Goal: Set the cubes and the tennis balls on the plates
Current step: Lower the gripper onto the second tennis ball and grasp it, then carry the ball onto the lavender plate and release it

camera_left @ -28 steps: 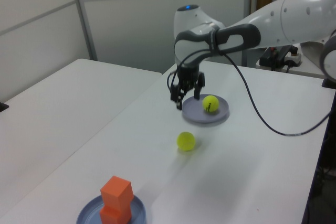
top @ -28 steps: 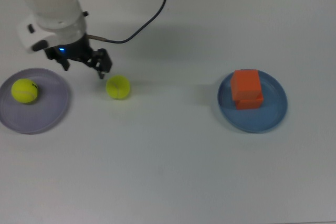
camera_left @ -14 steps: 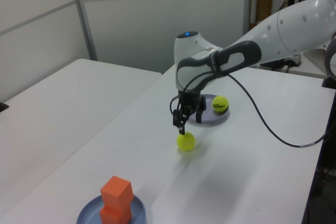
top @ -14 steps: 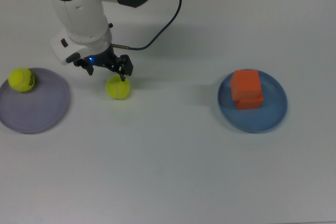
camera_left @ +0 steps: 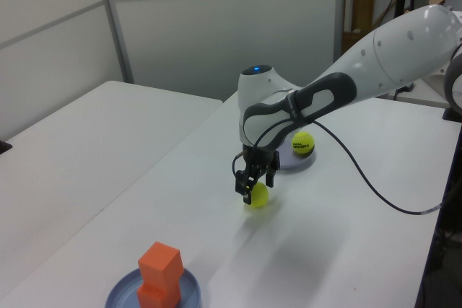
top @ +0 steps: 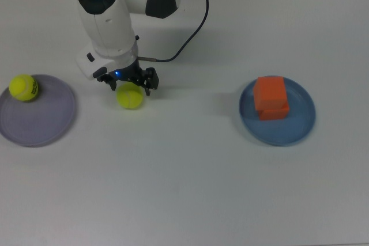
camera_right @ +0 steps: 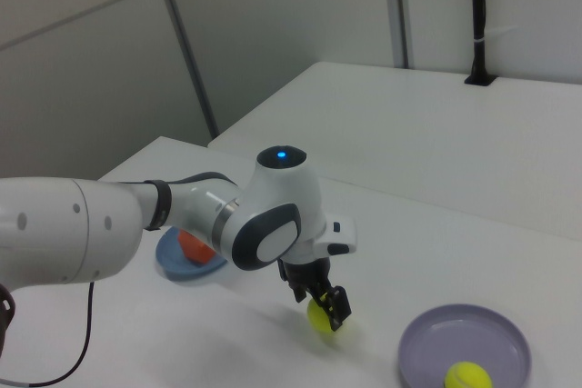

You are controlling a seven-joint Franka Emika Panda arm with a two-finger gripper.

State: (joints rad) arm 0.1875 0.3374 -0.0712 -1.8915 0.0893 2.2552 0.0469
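One tennis ball (top: pixel 131 97) lies on the white table, and my gripper (top: pixel 131 86) stands over it, open, with a finger on either side. In the left view the gripper (camera_left: pixel 254 182) sits low on that ball (camera_left: pixel 257 196); the right view shows the same gripper (camera_right: pixel 320 301) and ball (camera_right: pixel 320 317). The other tennis ball (top: pixel 23 87) rests near the far rim of the lavender plate (top: pixel 40 120). Two orange cubes (top: pixel 271 97) are stacked on the blue plate (top: pixel 301 122).
A black cable (top: pixel 199 10) runs from the arm across the table's far side. In the left view a wall panel stands behind the table, and the blue plate (camera_left: pixel 189 292) is near the bottom edge.
The arm has moved from beside the lavender plate toward the top view's right and come down over the loose ball. The ball on the plate rolled to its far rim.
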